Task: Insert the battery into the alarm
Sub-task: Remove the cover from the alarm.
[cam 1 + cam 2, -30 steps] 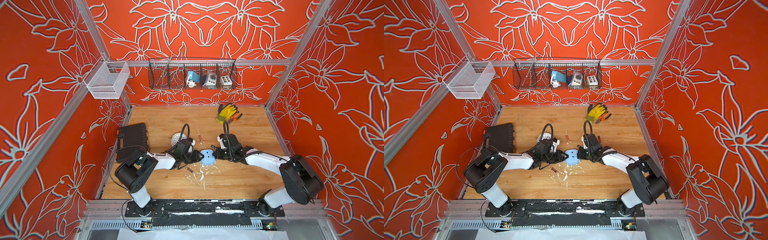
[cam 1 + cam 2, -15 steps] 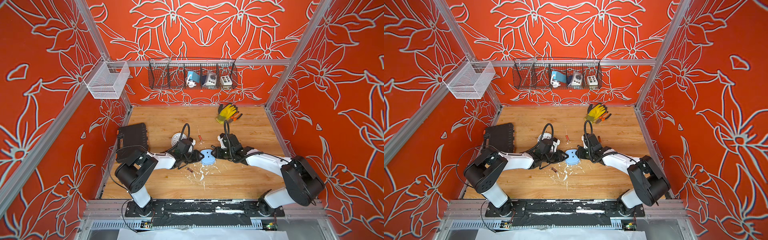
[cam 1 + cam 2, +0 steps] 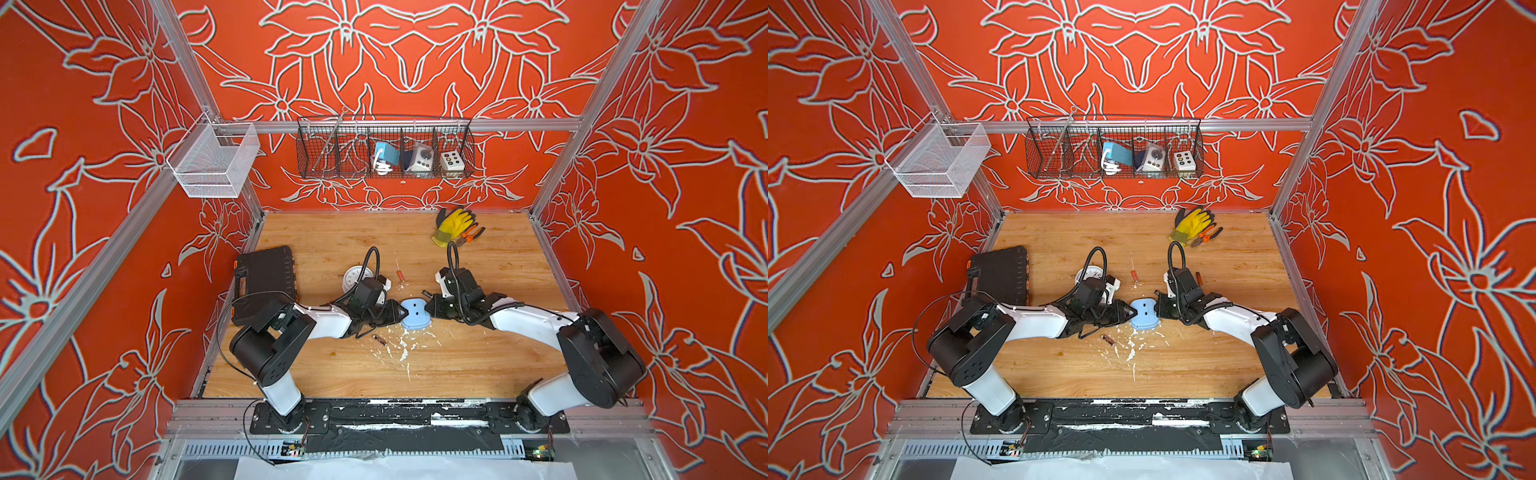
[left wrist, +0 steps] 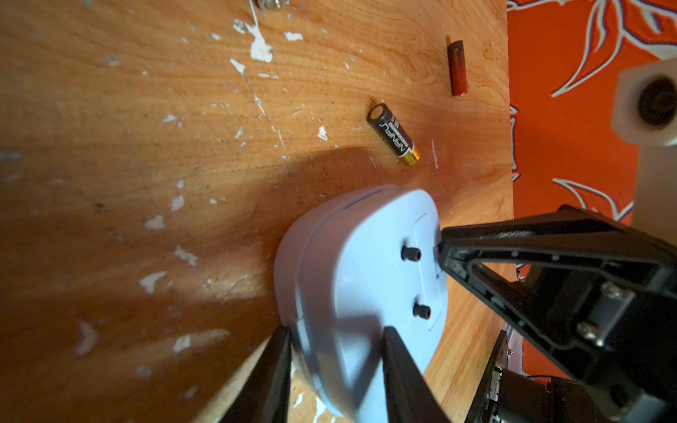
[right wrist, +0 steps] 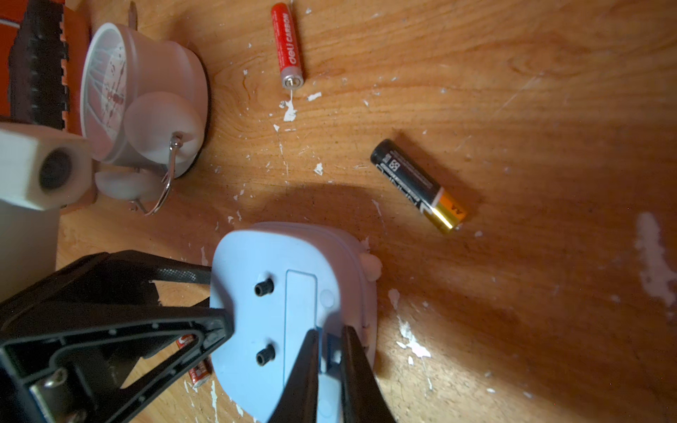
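Note:
The light blue alarm lies face down on the wooden table, its back with two black knobs and the battery cover turned up. My left gripper is shut on the alarm's edge, one finger on each side of the body. My right gripper has its jaws almost together, pinching the latch end of the battery cover. A black and gold AA battery lies loose on the table just beyond the alarm, touched by neither gripper.
Red batteries lie nearby, one beside my left arm. A white twin-bell clock and a black case sit to the left. A yellow glove and pliers lie at the back right.
Almost nothing shows from above: both arms stay at the alarm, my right wrist has shifted slightly, and the alarm has stayed where it was.

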Available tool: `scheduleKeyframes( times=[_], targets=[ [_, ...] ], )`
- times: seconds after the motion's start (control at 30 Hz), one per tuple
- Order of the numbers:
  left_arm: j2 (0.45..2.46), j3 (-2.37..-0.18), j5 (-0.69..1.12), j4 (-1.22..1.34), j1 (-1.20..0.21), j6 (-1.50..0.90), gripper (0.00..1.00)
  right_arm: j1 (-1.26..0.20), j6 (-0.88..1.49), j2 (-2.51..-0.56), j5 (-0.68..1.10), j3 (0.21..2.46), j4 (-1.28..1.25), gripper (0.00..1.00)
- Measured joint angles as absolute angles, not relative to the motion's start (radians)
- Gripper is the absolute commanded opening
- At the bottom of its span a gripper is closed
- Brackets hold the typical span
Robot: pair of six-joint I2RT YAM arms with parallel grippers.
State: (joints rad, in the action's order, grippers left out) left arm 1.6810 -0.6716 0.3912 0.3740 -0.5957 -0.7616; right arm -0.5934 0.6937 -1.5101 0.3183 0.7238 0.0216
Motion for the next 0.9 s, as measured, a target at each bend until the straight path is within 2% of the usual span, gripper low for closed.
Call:
scheduleKeyframes(
  times=[0.13,0.33,0.37,0.47,0.57,0.7,0.9],
  targets=[
    [1.681,-0.672,0.389,0.374,-0.596,-0.762,0.34,-0.589,0.697,-1.511,0.331,0.724,0.015,0.05],
    [1.681,-0.672,0.388,0.375,-0.596,-0.76,0.34,-0.589,0.698,-1.512,0.347,0.724,0.015,0.04],
    [1.681,-0.672,0.388,0.375,-0.596,-0.76,0.34,-0.589,0.698,-1.512,0.347,0.724,0.015,0.05],
    [1.681,-0.672,0.388,0.375,-0.596,-0.76,0.34,-0.59,0.701,-1.512,0.35,0.724,0.014,0.21],
    [1.681,-0.672,0.387,0.375,-0.596,-0.759,0.34,-0.59,0.7,-1.512,0.356,0.724,0.003,0.28],
    [1.681,-0.672,0.387,0.375,-0.596,-0.759,0.34,-0.59,0.7,-1.512,0.36,0.724,0.0,0.29],
    [1.681,-0.672,0.387,0.375,-0.596,-0.759,0.34,-0.59,0.698,-1.514,0.366,0.724,0.0,0.24]
  ],
)
